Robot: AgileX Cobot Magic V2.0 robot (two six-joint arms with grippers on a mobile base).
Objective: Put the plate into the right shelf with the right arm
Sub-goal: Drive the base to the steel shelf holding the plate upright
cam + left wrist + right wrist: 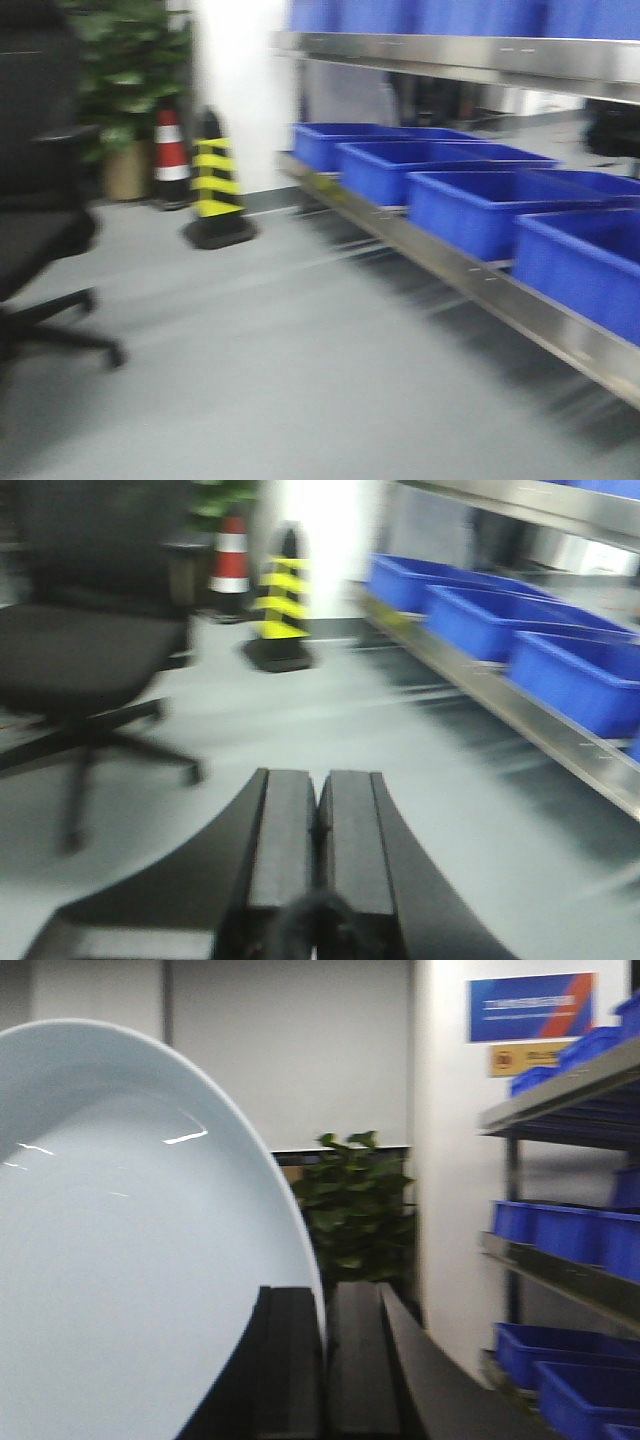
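In the right wrist view my right gripper [324,1295] is shut on the rim of the white plate [120,1240], which stands on edge and fills the left of that view. The right shelf [470,270], a steel rack with blue bins [480,205], runs along the right of the front view and shows at the right edge of the right wrist view [560,1260]. In the left wrist view my left gripper [318,780] is shut and empty above the grey floor. Neither gripper shows in the front view. All views are blurred.
A black office chair [40,230] stands at the left, also in the left wrist view [90,650]. A black-and-yellow cone [215,185], a red-and-white cone [170,150] and a potted plant [125,70] stand by the white wall. Grey floor [300,360] lies before the rack.
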